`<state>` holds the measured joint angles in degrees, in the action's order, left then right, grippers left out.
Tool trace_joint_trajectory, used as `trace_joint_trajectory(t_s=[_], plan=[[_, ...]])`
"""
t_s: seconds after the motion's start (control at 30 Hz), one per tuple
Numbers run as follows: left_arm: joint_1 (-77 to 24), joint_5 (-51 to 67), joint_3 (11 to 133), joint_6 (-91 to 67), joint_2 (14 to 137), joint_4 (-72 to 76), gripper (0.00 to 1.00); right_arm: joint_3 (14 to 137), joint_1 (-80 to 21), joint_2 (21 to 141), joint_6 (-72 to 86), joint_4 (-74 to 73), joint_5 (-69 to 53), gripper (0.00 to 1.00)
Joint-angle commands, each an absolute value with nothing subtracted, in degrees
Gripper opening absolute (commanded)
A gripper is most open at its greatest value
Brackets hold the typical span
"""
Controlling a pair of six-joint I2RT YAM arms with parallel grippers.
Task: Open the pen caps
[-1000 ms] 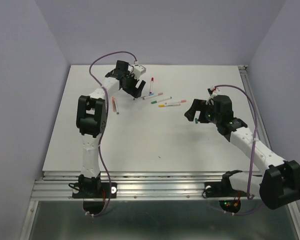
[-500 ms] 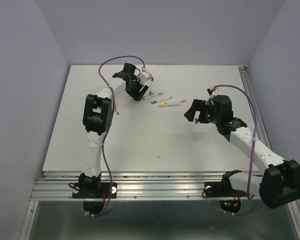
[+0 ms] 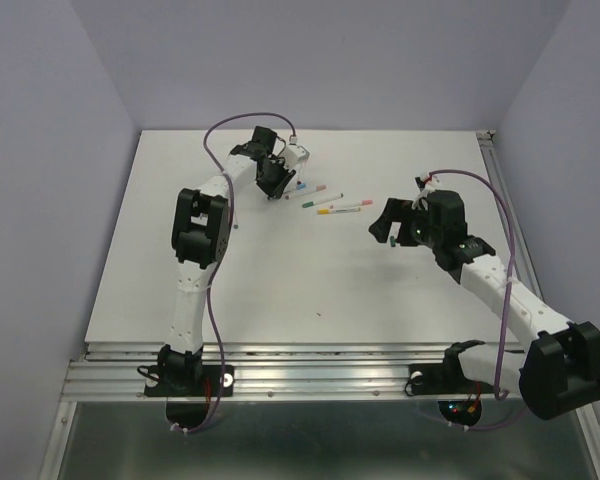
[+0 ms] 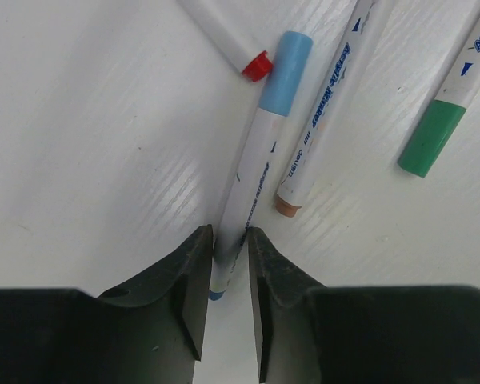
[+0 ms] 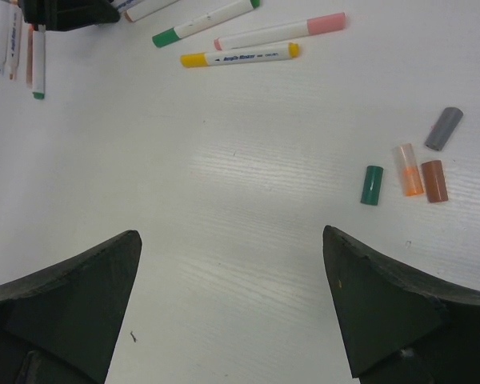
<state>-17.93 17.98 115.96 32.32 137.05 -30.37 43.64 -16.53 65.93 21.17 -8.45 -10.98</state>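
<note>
Bench: a flat white board (image 3: 280,290) with a faint streaked grain. Pale lilac walls stand around it and a ribbed metal rail runs along the near edge.
Light-blue-capped pen: a slim white plastic barrel (image 4: 252,180) with blue print, lying flat on the far middle of the bench.
Light-blue cap: a smooth matte plastic cylinder (image 4: 289,68), seated on the far end of that barrel.
Left pincer: the pincer (image 4: 230,254) has two dark, matte, angular fingers (image 4: 194,276) drawn almost together. They pinch the near end of the light-blue-capped pen, well away from its cap.
Close neighbours: the small red end plug of another white pen sits just beside the light-blue cap. A white pen with a tan end (image 4: 286,206) lies tight along the right of the pinched barrel and crowds that finger. A green cap (image 4: 430,140) on a third pen lies apart, further right.
Right pincer: the pincer (image 5: 232,300) has black wedge-shaped fingers (image 5: 68,300) spread wide. It holds nothing and hangs over the right side of the bench.
Loose caps: four short plastic cylinders lie on bare bench in the right wrist view. They are a dark green one (image 5: 372,185), a translucent orange one (image 5: 408,170), a brown one (image 5: 434,181) just beside the orange, and a grey one (image 5: 443,128) a little apart.
Middle pens: a yellow-capped pen (image 5: 240,56), a pink-capped pen (image 5: 276,34) and a green-ended pen (image 5: 204,22) lie roughly parallel between the two arms.
</note>
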Motion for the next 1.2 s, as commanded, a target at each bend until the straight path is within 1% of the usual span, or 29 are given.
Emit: trace_joint_trajectory(t_s=[0.0, 0.03, 0.1, 0.23, 0.27, 0.37, 0.53, 0.7, 0.9, 0.97, 1.07, 1.1, 1.17], plan=[[-17.8, 16.5, 118.1, 34.4, 138.3, -30.7, 0.34, 43.2, -16.5, 64.3, 20.4, -6.6, -10.0, 1.00], [-17.9, 16.6, 117.8, 34.5, 138.3, -30.8, 0.34, 43.2, -16.4, 64.3, 20.4, -6.7, -9.6, 1.00], [-18.0, 17.2, 116.9, 35.0, 137.8, -30.9, 0.27, 43.2, -16.4, 64.3, 20.5, -6.8, -8.8, 1.00], [-18.1, 18.2, 115.5, 35.8, 136.8, -30.8, 0.26, 43.2, -16.5, 64.5, 20.6, -6.9, -8.5, 1.00], [-18.1, 18.4, 115.1, 35.9, 136.8, -30.8, 0.22, 43.2, -16.5, 64.5, 20.6, -6.9, -8.5, 1.00], [-18.1, 19.1, 113.6, 36.3, 135.5, -30.8, 0.00, 43.3, -16.4, 64.3, 20.6, -6.9, -8.4, 1.00], [-18.1, 19.7, 109.4, 37.3, 130.8, -29.1, 0.00, 43.1, -16.5, 63.8, 20.5, -6.7, -8.4, 1.00], [-18.1, 19.5, 106.5, 35.0, 124.6, -25.5, 0.00, 42.7, -16.4, 63.4, 20.1, -6.3, -9.0, 1.00], [-18.2, 23.7, 104.2, 31.2, 118.1, -23.0, 0.00, 42.1, -16.5, 62.8, 20.3, -4.0, -10.4, 1.00], [-18.1, 24.1, 100.0, 28.0, 114.7, -18.8, 0.00, 42.0, -16.5, 62.5, 20.9, -2.8, -11.7, 1.00], [-18.2, 27.8, 92.6, 23.6, 110.6, -11.6, 0.00, 40.9, -16.5, 61.6, 22.5, -0.5, -13.2, 1.00], [-18.2, 29.3, 90.0, 20.9, 107.3, -9.0, 0.00, 40.5, -16.5, 60.9, 23.5, -0.5, -14.7, 1.00], [-18.7, 32.3, 79.8, 11.5, 103.2, 2.2, 0.00, 39.8, -16.5, 59.9, 25.4, 4.5, -16.3, 1.00]])
